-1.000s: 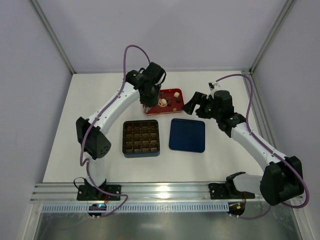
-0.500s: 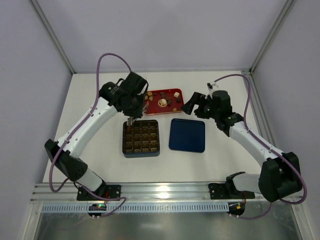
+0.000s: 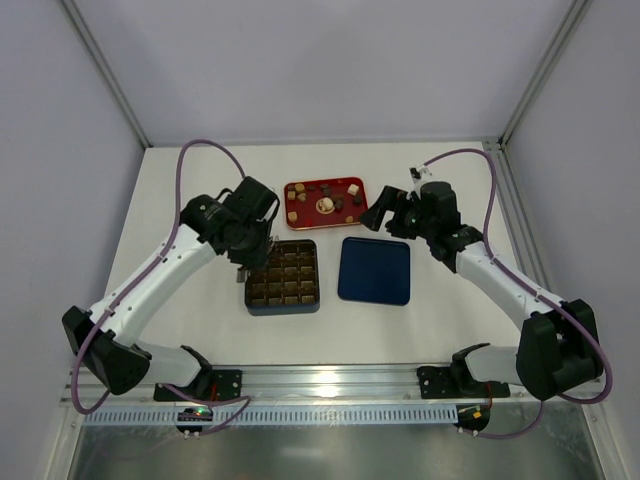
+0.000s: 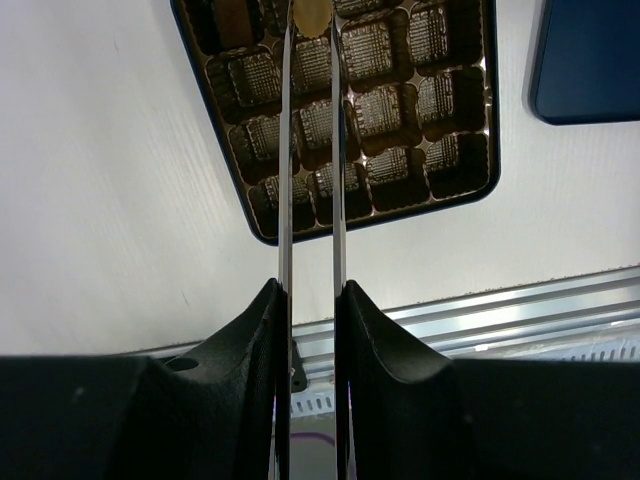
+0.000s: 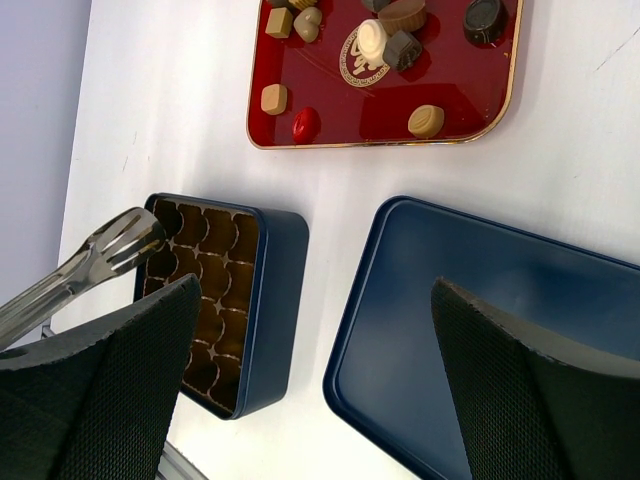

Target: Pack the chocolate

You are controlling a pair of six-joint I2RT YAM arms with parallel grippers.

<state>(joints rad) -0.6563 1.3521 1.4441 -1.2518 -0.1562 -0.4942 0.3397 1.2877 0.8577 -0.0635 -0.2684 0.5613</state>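
Note:
Several chocolate pieces (image 5: 371,40) in dark, tan and cream lie on the red tray (image 5: 380,115), also seen from above (image 3: 355,185). My left gripper (image 4: 310,290) is shut on metal tongs (image 4: 285,150). The tong tips pinch one tan chocolate (image 4: 313,15) over the dark box (image 4: 385,110) of gridded brown compartments. From above, the left gripper (image 3: 243,258) hovers at the left edge of the box (image 3: 283,307). My right gripper (image 5: 315,285) is open with nothing in it, just beyond the far edge of the lid.
The flat navy lid (image 3: 374,270) lies right of the box, below the red tray. The tongs (image 5: 100,258) reach over the box's corner. An aluminium rail (image 3: 320,380) runs along the near table edge. White walls enclose the table.
My left arm has swung from the red tray down and left to the box's left side, carrying the tongs. The right arm has barely moved.

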